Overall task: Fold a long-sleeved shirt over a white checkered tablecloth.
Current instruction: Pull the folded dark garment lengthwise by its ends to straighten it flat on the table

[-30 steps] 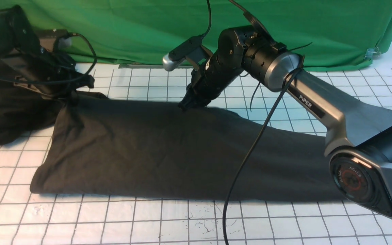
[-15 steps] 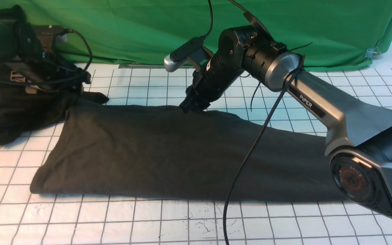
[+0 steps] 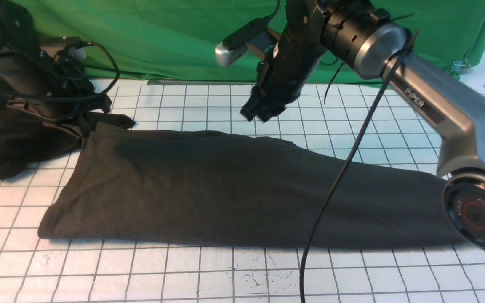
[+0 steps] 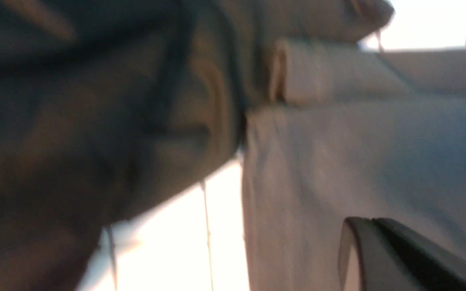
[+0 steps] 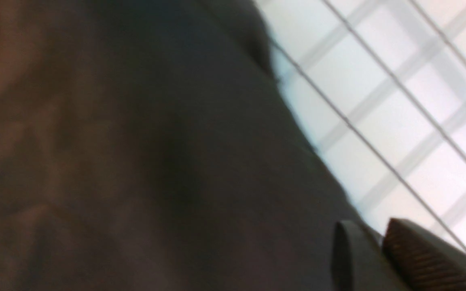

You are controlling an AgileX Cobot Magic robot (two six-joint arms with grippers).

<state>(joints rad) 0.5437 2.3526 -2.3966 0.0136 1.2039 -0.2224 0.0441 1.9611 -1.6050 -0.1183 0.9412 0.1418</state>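
Dark brown-black cotton long-sleeved shirt (image 3: 225, 189) lies flat as one long band across the white checkered tablecloth (image 3: 141, 269).
The right gripper (image 3: 261, 114) hovers above the shirt's far edge, jaws nearly together and empty. The left gripper (image 4: 368, 221) sits at the shirt's far left corner, beside a heaped plain black garment (image 3: 2, 143), jaws pressed together with nothing visible between them.

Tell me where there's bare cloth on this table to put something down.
The near strip of tablecloth in front of the shirt is bare. Behind the shirt, a band up to the green backdrop is bare, with the right gripper above it. The far left corner is crowded by the left arm and a dark bundle.
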